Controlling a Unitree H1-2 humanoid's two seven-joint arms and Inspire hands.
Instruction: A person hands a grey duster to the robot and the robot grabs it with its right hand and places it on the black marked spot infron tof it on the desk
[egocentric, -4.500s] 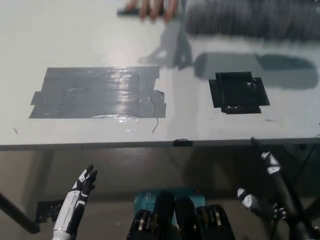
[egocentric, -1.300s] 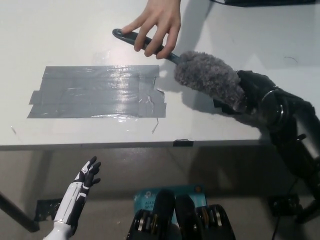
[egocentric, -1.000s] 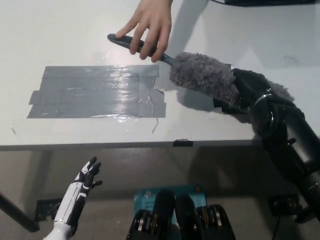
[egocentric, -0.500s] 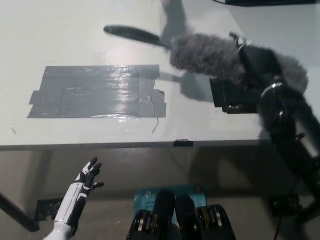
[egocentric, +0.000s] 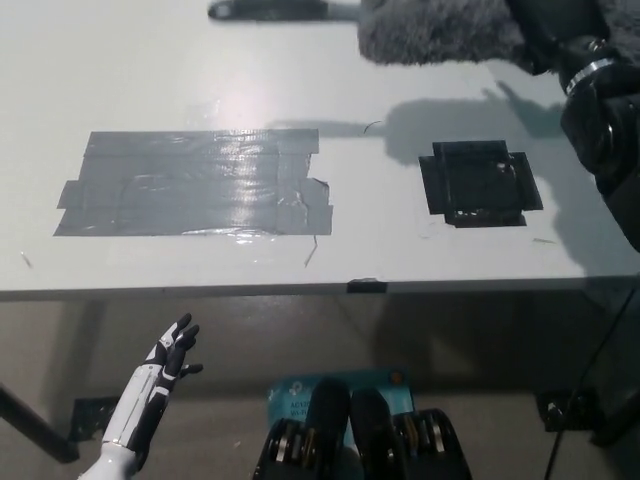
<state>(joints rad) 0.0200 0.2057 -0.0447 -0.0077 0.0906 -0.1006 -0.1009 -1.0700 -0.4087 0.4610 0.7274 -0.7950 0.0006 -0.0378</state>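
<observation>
The right hand (egocentric: 545, 25) is closed around the fluffy head of the grey duster (egocentric: 440, 30), holding it in the air at the top edge of the view, above the far part of the desk (egocentric: 150, 80). The duster's dark handle (egocentric: 270, 10) points toward the robot's left. Its shadow falls on the desk just beyond the black spot (egocentric: 480, 183), which lies bare on the desk's right part. A grey tape patch (egocentric: 195, 185) lies well to the left of the spot. The left hand (egocentric: 172, 355) rests below the desk edge at lower left, fingers apart, holding nothing
</observation>
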